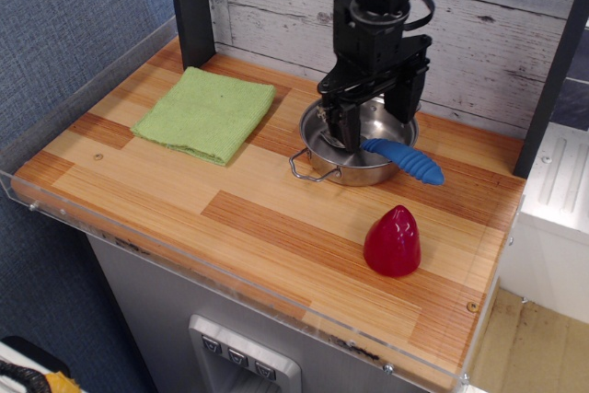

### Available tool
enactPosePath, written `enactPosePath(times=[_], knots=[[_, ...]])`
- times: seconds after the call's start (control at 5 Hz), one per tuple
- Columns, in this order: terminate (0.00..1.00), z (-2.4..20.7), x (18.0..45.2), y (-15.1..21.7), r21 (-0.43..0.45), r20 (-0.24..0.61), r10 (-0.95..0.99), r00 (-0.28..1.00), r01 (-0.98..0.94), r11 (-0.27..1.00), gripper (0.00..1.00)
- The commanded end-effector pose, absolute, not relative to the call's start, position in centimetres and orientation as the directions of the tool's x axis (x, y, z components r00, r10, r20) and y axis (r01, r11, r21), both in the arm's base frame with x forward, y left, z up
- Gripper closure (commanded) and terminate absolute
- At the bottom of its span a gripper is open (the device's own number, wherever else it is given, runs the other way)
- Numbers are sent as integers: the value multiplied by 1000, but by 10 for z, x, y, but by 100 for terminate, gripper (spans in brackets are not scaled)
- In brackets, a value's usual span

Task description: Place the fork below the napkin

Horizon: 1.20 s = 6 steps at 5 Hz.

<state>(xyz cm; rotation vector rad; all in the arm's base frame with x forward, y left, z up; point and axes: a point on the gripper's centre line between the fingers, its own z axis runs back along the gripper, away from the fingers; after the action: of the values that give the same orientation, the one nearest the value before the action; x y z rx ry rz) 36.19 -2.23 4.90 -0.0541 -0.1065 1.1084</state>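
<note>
The fork lies across the steel pan (324,165). Its blue ribbed handle (406,160) rests over the pan's right rim, and its grey head is mostly hidden behind my finger inside the pan. My gripper (372,124) is lowered into the pan, open, with one finger (341,126) on the left over the fork's head and the other (406,103) behind the handle. It is not closed on anything. The light green napkin (206,112) lies flat at the back left of the table, well left of the pan.
A red cone-shaped toy (393,240) stands at the front right. A black post (191,6) rises behind the napkin. A clear plastic rim (83,71) edges the table's left and front. Bare wood (184,190) lies in front of the napkin.
</note>
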Motion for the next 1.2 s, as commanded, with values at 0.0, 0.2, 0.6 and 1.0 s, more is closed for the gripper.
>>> enactPosePath(times=[0.0, 0.2, 0.6, 1.0], knots=[[0, 43, 364, -15, -117, 45, 896, 442, -889, 444, 0], [0, 35, 363, -11, -110, 29, 894, 447, -887, 448, 0], [0, 26, 365, -8, -110, 24, 887, 462, -880, 462, 0], [0, 35, 364, -6, -131, 36, 887, 460, -878, 461, 100]])
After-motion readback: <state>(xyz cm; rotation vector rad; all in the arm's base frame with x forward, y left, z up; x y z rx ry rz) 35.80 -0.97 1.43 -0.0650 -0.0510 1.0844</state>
